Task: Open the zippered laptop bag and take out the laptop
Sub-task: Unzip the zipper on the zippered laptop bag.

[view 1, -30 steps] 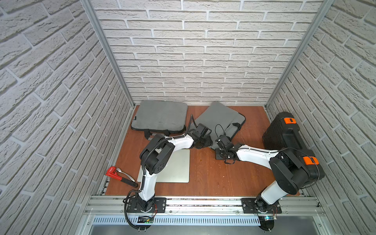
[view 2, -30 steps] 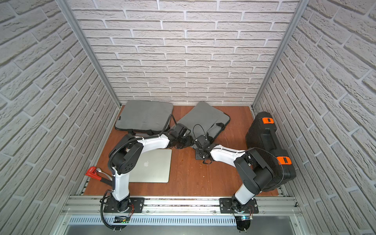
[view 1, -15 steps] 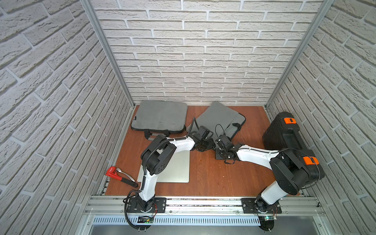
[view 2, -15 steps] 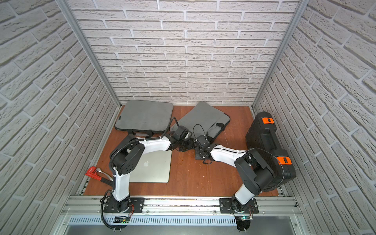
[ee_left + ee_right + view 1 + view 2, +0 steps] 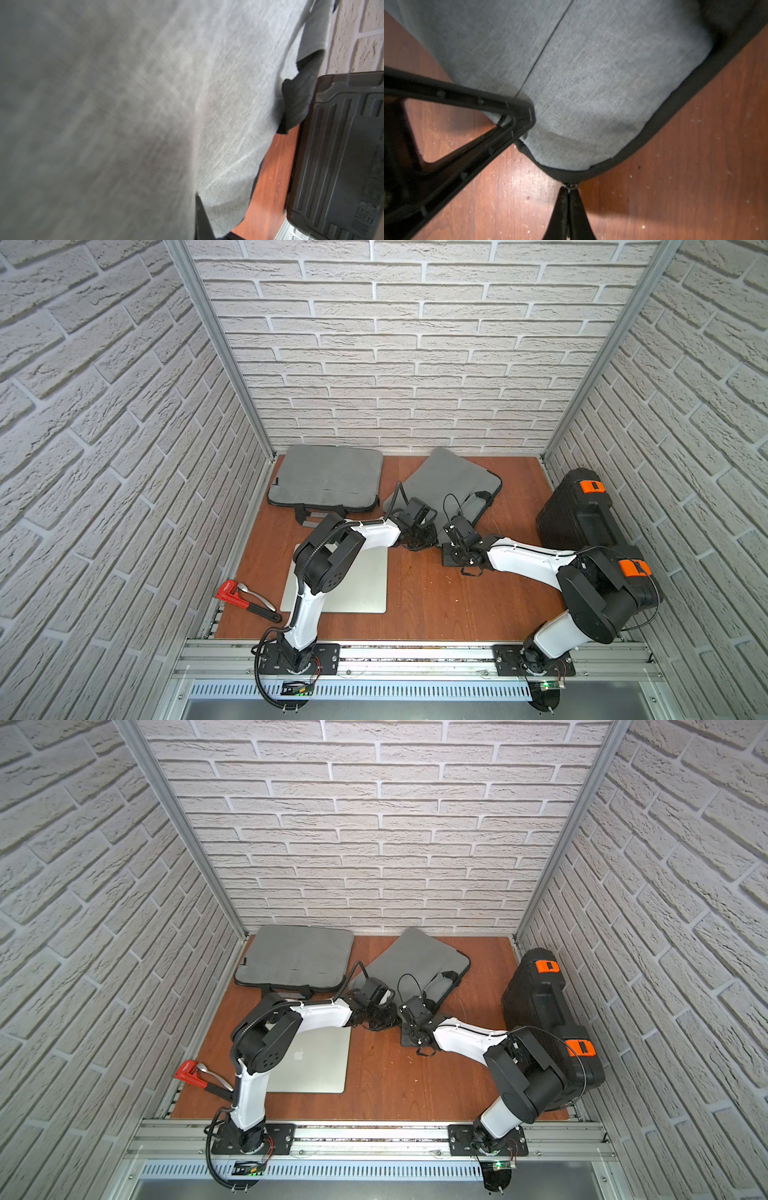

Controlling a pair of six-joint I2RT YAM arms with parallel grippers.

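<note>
Down on the red-brown table (image 5: pixel 428 601) (brick walls (image 5: pixel 415 344) around), left pincer (image 5: pixel 420 540) is closed, right pincer (image 5: pixel 569 190) grips the zipper pull (image 5: pixel 571 185)

Apple logo (image 5: pixel 298 1055) on silver laptop (image 5: pixel 322 1073)

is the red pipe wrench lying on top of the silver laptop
No, in a top view the red pipe wrench lies on the wooden table beside the silver laptop, not on it.

Cloth over wood
The laptop bag (image 5: pixel 591 83) is showing matt grey woven cloth, the worktop (image 5: pixel 695 166) scuffed reddish wood, the case (image 5: pixel 332 155) ribbed matt black plastic.
</note>
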